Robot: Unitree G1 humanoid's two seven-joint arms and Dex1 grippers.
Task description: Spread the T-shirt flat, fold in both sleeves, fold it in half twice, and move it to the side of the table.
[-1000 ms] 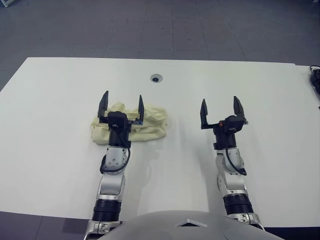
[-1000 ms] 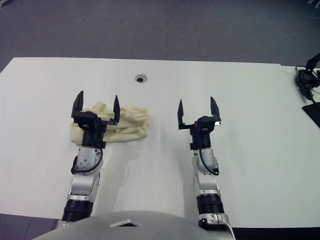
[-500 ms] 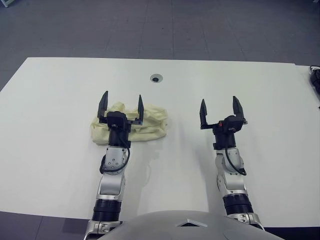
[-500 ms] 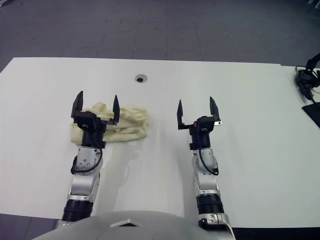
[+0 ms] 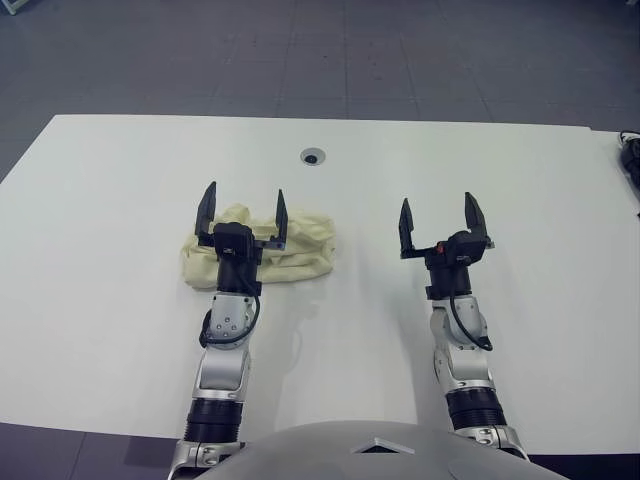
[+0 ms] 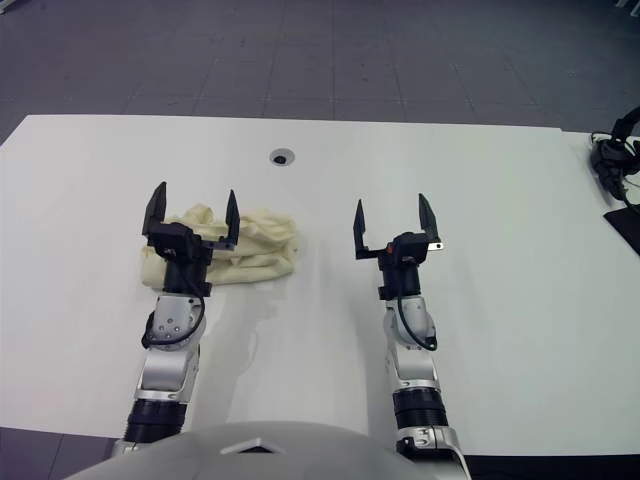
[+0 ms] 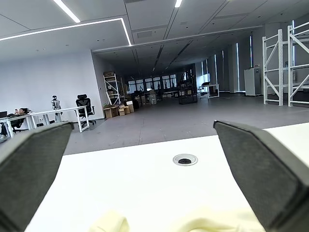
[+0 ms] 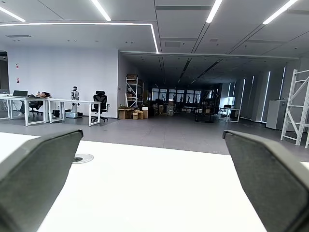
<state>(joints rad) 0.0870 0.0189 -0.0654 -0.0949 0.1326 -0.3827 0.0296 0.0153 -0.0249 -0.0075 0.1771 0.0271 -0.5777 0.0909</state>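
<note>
A: Where is the T-shirt (image 5: 300,248)?

B: Bunched in a pale yellow heap on the white tabletop (image 5: 110,190), at about 10 o'clock from the tabletop's middle. No sleeve or hem can be picked out; it's crumpled, not spread.

A: And the tools?

B: The left tool (image 5: 245,208) hangs over the heap, its two fingers wide apart, pointing to 12 o'clock and gripping nothing. Its wrist view shows yellow cloth low between the fingers; whether they touch it I can't tell. The right tool (image 5: 438,214) is well apart from the cloth, out at its 3 o'clock over bare tabletop, fingers likewise spread and empty.

A: Anything moved over the last second?

B: Nothing. Both arms sit where they were, fingers at the same spread, and the heap keeps the same outline.

A: What does that mean for the job?

B: My reading is that it's at the very start. Spreading isn't begun, so the sleeves, both halvings and the move to the side are all ahead. This looks like a ready pose before the first grab.

A: What does the next move call for?

B: Probably the left tool dropping onto the heap and the right one crossing toward 9 o'clock, so each can pinch an edge and draw the cloth apart. Finding true edges in that crumple is the hard part.
</note>
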